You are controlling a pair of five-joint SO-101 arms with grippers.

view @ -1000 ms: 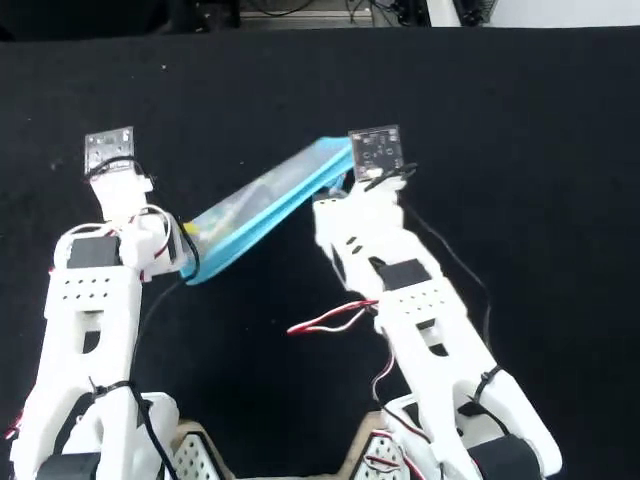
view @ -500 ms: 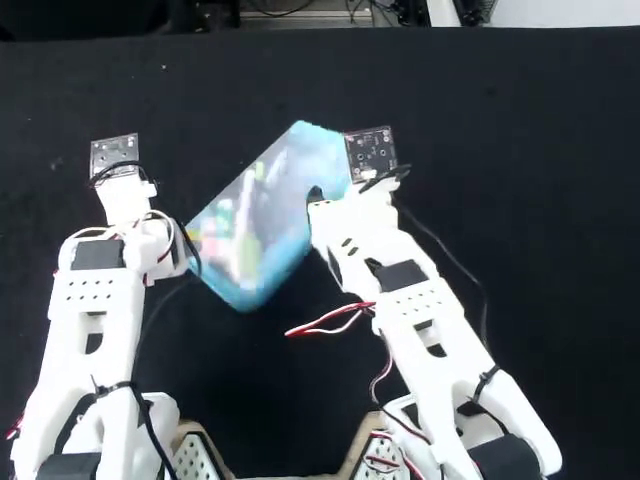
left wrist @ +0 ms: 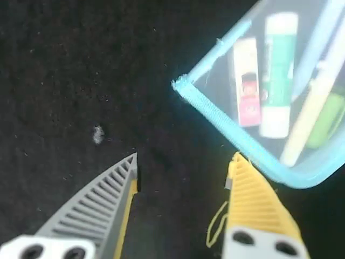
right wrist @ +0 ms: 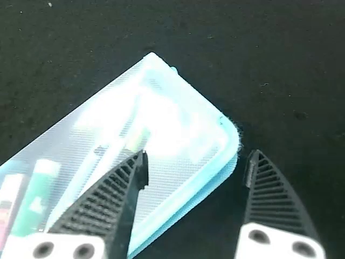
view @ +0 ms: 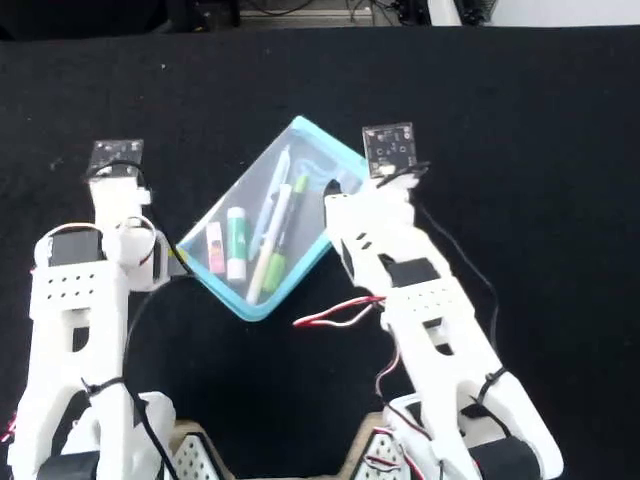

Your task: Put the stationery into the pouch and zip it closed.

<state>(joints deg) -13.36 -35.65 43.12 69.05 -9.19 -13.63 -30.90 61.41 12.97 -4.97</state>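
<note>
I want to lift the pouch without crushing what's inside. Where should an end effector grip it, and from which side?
Probably the blue-trimmed corner nearest the left end effector, approached low from that arm's side. The pouch lies flat, so only its thin rim offers a pinch, and the pens sit farther in.

Pouch (view: 306, 146) now loose and flat
</note>
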